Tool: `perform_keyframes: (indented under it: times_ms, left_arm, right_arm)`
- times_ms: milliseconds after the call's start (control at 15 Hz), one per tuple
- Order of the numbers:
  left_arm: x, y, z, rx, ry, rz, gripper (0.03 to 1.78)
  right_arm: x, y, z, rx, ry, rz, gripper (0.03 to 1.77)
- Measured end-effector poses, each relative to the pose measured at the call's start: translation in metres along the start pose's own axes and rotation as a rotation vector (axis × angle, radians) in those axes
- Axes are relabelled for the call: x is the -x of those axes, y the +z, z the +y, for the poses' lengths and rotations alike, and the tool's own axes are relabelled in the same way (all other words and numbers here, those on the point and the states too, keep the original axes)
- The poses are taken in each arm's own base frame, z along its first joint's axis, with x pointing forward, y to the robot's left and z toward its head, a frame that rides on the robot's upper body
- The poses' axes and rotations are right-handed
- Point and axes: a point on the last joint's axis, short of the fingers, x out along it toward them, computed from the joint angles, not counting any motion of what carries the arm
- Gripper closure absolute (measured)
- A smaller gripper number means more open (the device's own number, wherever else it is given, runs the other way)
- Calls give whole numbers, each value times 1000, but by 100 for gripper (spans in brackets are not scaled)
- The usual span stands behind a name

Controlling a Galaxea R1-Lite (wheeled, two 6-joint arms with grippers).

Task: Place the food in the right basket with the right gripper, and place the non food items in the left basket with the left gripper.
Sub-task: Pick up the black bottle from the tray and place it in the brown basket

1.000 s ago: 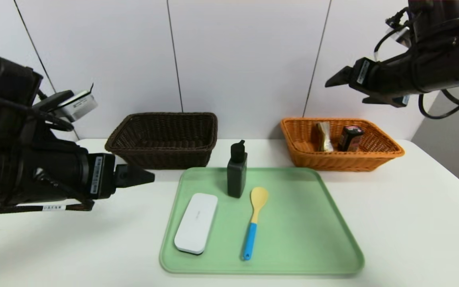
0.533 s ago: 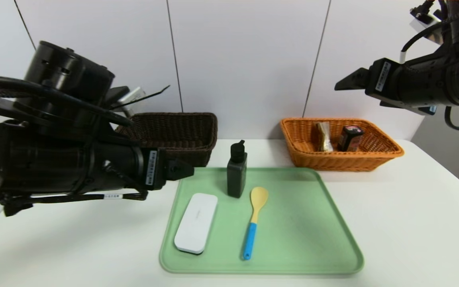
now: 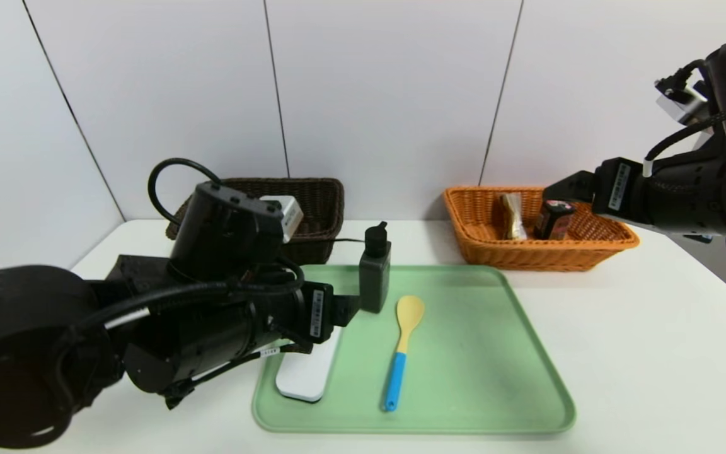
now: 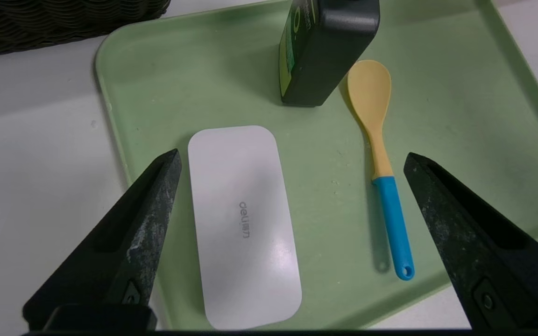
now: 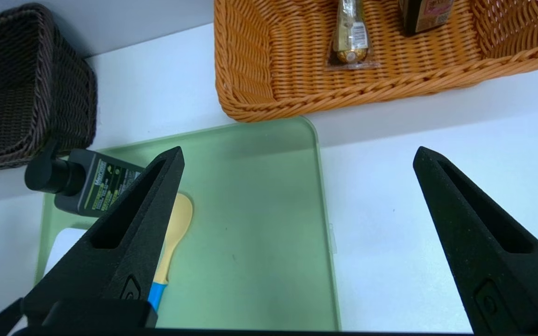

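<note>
White deli case (image 4: 245, 228) on the green tray (image 4: 437, 116), below the wide-open left claw (image 4: 292, 151).
Near the case, on the tray: yellow spoon with blue handle (image 4: 392, 224), black bottle (image 4: 339, 51) standing up. Behind: dark brown basket (image 3: 331, 233). Off to the right: open right claw (image 5: 299, 147) near the orange basket (image 3: 527, 258), with gold snack (image 3: 514, 217) and dark box (image 3: 552, 222) inside.

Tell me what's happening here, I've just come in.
The robot is sorting, and neither gripper holds anything. The left gripper hangs open above the tray, with the case and spoon between its fingers in the wrist view. The bottle also stands on the tray. The open right gripper hovers near the orange basket, which holds the snack and the box. The three non-food items have yet to go into the dark basket.
</note>
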Motion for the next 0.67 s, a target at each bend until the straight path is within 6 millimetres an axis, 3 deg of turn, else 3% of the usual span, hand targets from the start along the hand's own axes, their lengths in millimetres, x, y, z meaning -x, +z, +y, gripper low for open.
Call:
perform_keyframes:
  times_ms: [400,667]
  left_arm:
    - [-34,-21,-10,-47,7,-108,12]
    - [-49,-26,-15,-140,6,-108,12]
  right_arm:
    - [-2,3,5,-12,92,-109,11]
    - [-15,-21,6,211,136,-64,10]
